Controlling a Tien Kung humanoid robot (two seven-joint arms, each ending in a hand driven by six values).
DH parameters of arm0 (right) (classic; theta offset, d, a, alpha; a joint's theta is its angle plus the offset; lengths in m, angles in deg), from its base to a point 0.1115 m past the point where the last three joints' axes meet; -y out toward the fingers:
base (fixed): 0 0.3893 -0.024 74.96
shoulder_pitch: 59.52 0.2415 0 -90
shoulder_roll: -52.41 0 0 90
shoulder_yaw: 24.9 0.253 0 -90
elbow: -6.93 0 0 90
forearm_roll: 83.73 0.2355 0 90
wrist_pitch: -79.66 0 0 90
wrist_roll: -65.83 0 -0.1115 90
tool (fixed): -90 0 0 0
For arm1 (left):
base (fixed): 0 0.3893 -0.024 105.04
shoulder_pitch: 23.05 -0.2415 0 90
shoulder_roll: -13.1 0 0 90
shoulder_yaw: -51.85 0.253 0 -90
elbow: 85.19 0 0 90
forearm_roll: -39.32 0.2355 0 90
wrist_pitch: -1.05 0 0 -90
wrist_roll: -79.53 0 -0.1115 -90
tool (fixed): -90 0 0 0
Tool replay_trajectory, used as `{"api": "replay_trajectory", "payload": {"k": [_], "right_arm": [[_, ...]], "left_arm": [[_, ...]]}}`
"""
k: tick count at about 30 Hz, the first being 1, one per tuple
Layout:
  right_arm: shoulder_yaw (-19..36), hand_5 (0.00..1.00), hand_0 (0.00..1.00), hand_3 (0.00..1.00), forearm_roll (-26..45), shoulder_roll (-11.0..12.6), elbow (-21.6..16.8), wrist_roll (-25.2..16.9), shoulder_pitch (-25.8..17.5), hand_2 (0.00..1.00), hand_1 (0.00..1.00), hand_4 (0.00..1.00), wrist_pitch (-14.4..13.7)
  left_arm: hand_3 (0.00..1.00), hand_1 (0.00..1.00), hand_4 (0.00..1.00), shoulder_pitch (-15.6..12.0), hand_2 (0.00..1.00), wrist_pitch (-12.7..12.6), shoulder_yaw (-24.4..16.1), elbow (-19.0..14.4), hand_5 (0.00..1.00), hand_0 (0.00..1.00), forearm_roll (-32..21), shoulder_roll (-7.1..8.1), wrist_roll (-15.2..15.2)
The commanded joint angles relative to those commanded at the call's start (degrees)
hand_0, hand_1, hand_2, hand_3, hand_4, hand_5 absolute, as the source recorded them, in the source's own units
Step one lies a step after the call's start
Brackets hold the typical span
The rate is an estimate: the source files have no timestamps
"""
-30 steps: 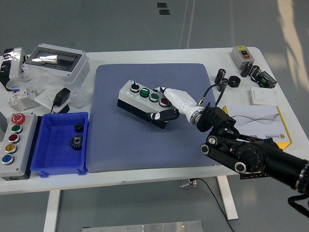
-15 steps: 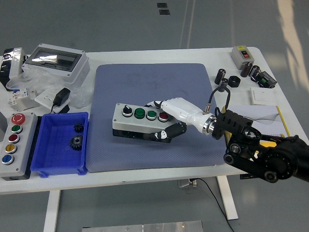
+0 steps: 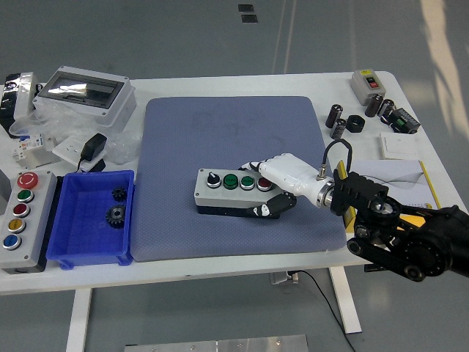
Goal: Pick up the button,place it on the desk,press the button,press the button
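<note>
Big spare button panel (image 3: 26, 220) at far left, blue bin (image 3: 91, 220) next to it; grey button box (image 3: 236, 192) sitting mid-frame on the blue mat (image 3: 220, 139), right hand (image 3: 278, 187) clamped round its right end; best to lower flat, let go gently, then poke straight down on a button.

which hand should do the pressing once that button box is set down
Right, probably. The right hand is already closed around the button box on the blue mat, its fingers beside the red and green buttons. No left hand shows in the head view.
</note>
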Motion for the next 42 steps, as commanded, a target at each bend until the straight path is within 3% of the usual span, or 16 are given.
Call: {"api": "replay_trajectory", "payload": {"k": [4, 5, 10, 11, 37, 42], "right_arm": [[0.0, 0.002, 0.479, 0.603, 0.1, 0.0, 0.1, 0.0, 0.0, 0.572, 0.559, 0.262, 0.0], [0.0, 0.002, 0.651, 0.691, 0.1, 0.1, 0.1, 0.0, 0.0, 0.677, 0.672, 0.242, 0.0], [-0.2, 0.002, 0.651, 0.691, 1.3, 0.4, -0.3, 0.0, 0.3, 0.677, 0.672, 0.242, 0.5], [-0.1, 0.002, 0.927, 0.786, 1.6, 0.5, -0.4, 0.0, 0.3, 0.798, 0.822, 0.449, 0.6], [-0.6, 0.002, 0.981, 0.849, 5.3, 1.4, -1.6, 0.4, 1.1, 0.823, 0.865, 0.527, 3.1], [0.7, 0.002, 0.98, 0.852, 6.1, 1.5, -1.3, 0.4, 1.0, 0.822, 0.867, 0.526, 4.9]], "left_arm": [[0.59, 0.515, 0.603, 0.0, 0.531, 0.0, 0.0, 0.0, 0.231, 0.625, 0.0, 0.02, 0.0], [0.59, 0.515, 0.607, 0.0, 0.531, 0.0, 0.0, 0.0, 0.235, 0.625, 0.0, 0.03, 0.0], [0.59, 0.515, 0.607, 0.0, 0.531, 0.0, 0.0, 0.0, 0.235, 0.625, 0.1, 0.09, 0.0], [0.59, 0.515, 0.608, 0.1, 0.531, 0.0, 0.0, 0.0, 0.237, 0.624, 0.0, 0.1, 0.0], [0.589, 0.515, 0.607, 0.1, 0.53, 0.1, 0.0, 0.0, 0.237, 0.624, 0.2, 0.24, -0.1], [0.589, 0.514, 0.604, 0.0, 0.53, 0.1, 0.0, 0.0, 0.232, 0.624, 0.3, 0.26, -0.1]]}}
